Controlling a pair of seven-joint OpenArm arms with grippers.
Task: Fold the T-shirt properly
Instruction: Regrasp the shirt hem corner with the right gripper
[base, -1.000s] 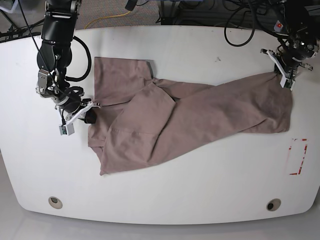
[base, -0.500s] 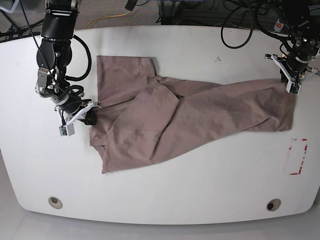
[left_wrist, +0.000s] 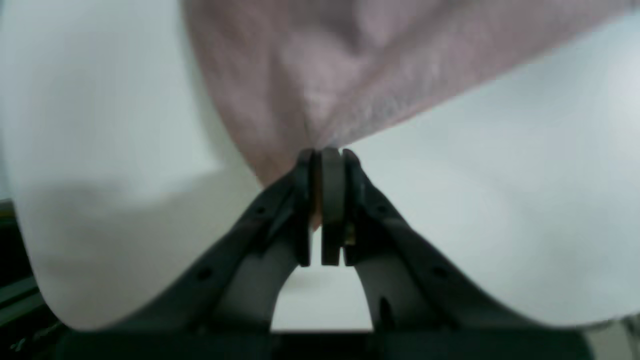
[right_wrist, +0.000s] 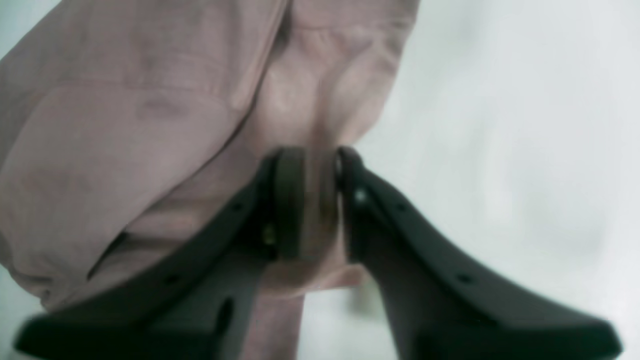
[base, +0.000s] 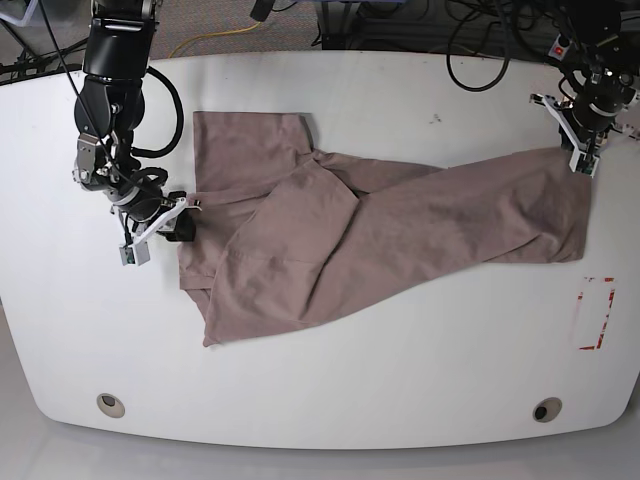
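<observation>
White tabletop (base: 330, 395) with rounded corners, dark cables (base: 480, 50) trailing past its far edge, a red outlined rectangle (base: 597, 313) near the right edge, and two round holes (base: 111, 404) along the near edge. One T-shirt (base: 380, 235) here, mauve-brown, rumpled and stretched across the middle from the left side out toward the far right corner. Two arms are working it. The left gripper (base: 583, 160) reaches down at the far right corner, jaws clenched on the shirt's corner, cloth fanning out from the pinch. The right gripper (base: 170, 222) sits low at the shirt's left edge, jaws slightly parted with a fold of fabric between them.
</observation>
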